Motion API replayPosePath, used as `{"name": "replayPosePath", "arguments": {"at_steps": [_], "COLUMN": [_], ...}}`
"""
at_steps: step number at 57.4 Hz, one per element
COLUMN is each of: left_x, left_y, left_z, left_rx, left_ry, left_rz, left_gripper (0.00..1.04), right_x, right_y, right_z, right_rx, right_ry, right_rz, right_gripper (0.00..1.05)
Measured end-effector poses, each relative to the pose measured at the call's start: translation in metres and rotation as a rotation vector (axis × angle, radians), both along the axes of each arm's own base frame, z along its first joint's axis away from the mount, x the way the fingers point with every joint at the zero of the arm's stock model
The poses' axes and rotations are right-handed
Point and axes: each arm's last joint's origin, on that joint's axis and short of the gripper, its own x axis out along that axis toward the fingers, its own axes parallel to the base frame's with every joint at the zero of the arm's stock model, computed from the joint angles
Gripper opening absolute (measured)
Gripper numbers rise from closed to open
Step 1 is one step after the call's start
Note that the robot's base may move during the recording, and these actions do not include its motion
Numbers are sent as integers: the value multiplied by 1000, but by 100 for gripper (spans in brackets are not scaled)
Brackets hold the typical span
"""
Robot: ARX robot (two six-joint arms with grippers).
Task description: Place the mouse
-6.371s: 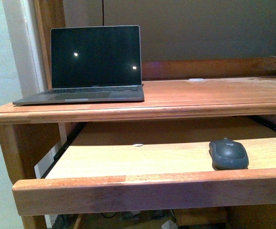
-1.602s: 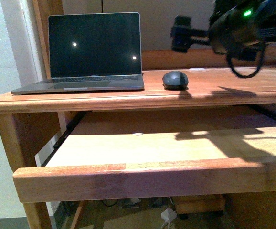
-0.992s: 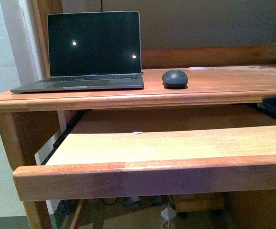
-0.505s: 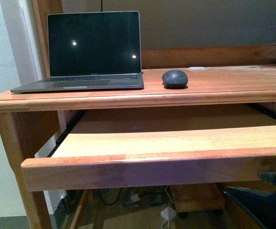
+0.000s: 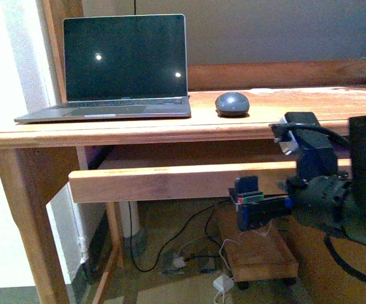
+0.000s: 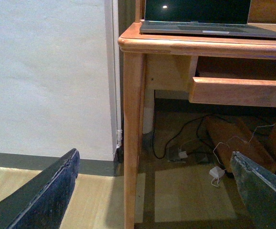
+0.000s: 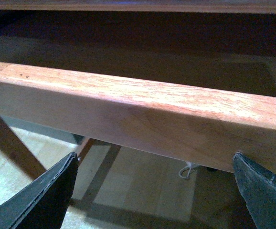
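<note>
The mouse (image 5: 232, 104) is a small dark grey oval with a matte, low-domed back, sitting in the upper middle of the front view on top of the desk (image 5: 309, 111); it rests flat on the wood, free of any tool, just to the right of the laptop (image 5: 116, 73) and apart from it. The laptop stands open with a black screen showing two small bright reflections (its grey base lies along the desk's left part). Below the desk top, the wooden front bar of the sliding tray (image 5: 170, 180) runs across the middle of the frame, close under the desk edge. The right tool (image 5: 261, 206) sits at the lower right of the front view, right at that bar; in the right wrist view its two dark fingers (image 7: 42, 193) stand wide apart with nothing between them, the bar filling the space ahead. The left tool (image 6: 147, 191) shows only in the left wrist view, its fingers likewise spread wide and empty, facing the desk leg (image 6: 133, 138), a pale wall and cables (image 6: 176, 143) on the floor under the desk
</note>
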Motion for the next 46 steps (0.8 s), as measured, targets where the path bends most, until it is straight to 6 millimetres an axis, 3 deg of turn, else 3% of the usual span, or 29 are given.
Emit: {"name": "replayPosePath", "arguments": {"at_steps": [13, 30, 38, 46], "left_x": [0, 0, 0, 0], "left_y": [0, 0, 0, 0], "left_z": [0, 0, 0, 0], "left_rx": [0, 0, 0, 0], "left_ry": [0, 0, 0, 0], "left_rz": [0, 0, 0, 0], "left_gripper": [97, 97, 97, 97], "right_x": [18, 15, -8, -50], "right_y": [20, 14, -9, -40], "right_z": [1, 7, 26, 47], "right_rx": [-15, 34, 106, 200], "right_ry": [-13, -17, -22, -9], "right_rz": [-84, -66, -26, 31], "right_gripper": [97, 97, 97, 97]}}
